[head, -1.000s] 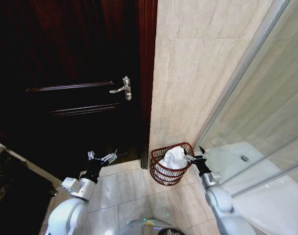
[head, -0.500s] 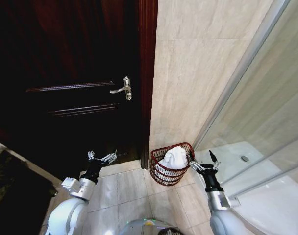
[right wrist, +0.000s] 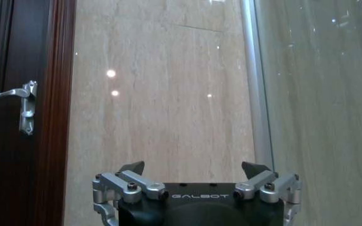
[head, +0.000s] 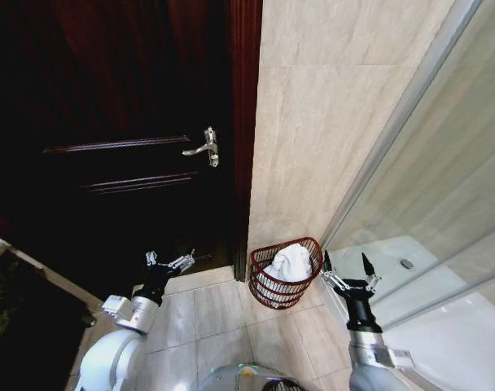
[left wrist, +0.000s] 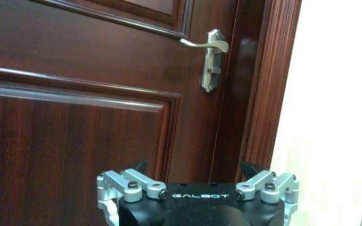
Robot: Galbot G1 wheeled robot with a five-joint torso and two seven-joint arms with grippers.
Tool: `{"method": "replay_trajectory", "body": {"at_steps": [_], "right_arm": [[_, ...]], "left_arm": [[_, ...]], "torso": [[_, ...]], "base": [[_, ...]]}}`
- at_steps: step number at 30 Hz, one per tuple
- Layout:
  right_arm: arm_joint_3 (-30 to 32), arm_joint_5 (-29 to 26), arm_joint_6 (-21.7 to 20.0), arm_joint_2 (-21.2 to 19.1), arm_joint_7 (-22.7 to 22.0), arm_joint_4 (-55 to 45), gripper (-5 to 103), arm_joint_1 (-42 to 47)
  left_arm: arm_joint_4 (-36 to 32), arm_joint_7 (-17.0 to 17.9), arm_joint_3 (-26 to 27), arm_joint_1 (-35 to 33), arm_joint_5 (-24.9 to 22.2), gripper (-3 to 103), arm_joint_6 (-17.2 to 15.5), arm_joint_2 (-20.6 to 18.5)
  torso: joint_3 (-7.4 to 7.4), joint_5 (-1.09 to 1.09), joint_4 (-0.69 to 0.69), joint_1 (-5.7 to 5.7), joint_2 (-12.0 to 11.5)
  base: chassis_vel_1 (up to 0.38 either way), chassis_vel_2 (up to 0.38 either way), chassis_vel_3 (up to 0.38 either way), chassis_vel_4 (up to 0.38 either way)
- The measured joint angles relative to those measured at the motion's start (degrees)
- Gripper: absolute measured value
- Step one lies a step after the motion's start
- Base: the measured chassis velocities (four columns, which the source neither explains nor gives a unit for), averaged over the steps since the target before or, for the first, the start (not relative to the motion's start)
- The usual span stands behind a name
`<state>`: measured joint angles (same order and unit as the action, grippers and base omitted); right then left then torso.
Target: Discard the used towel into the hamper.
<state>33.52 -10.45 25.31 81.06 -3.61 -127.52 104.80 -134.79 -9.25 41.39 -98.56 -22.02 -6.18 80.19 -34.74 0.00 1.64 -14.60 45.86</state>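
Down on the tiled floor [head: 215,314], right against the beige wall [head: 329,122] beside the door frame [head: 246,138]: the hamper [head: 268,292], and inside it the white towel [head: 290,262], bunched up and poking a little above the rim. Drop step looks done, judging by how things lie. Just beside the hamper, on the glass-panel [head: 427,228] side, the right gripper [head: 346,270]: fingers spread wide, nothing between them, clear of the rim and not touching the basket. Same story through the right wrist view, right gripper [right wrist: 194,168] splayed and empty, facing wall and the metal edge of the glass. On the far side of the hamper, in front of the dark wooden door [head: 109,122], the left gripper [head: 169,262]: parked low, also spread, also empty; from its own wrist view, left gripper [left wrist: 194,168] pointed at the door with the handle [left wrist: 207,56] above it. So, by the look of it, a wrap-up phase. Next move, as a judgement only: little left beyond pulling the right arm away from the hamper without clipping the wire rim or the glass close by. One thing to check: towel riding high, so possibly worth confirming it sits securely inside.
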Motion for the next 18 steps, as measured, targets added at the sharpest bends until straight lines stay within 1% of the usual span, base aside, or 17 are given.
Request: {"method": "replay_trajectory", "body": {"at_steps": [18], "right_arm": [[-1.41,1.05,-0.99,0.5,0.19,-1.48,100,-0.91]], "left_arm": [[0.0,0.0,0.0,0.0,0.0,99,0.0,0.0]], "torso": [[-0.02,0.0,0.0,-0.01,0.02]], "base": [[0.0,0.0,0.0,0.0]]}}
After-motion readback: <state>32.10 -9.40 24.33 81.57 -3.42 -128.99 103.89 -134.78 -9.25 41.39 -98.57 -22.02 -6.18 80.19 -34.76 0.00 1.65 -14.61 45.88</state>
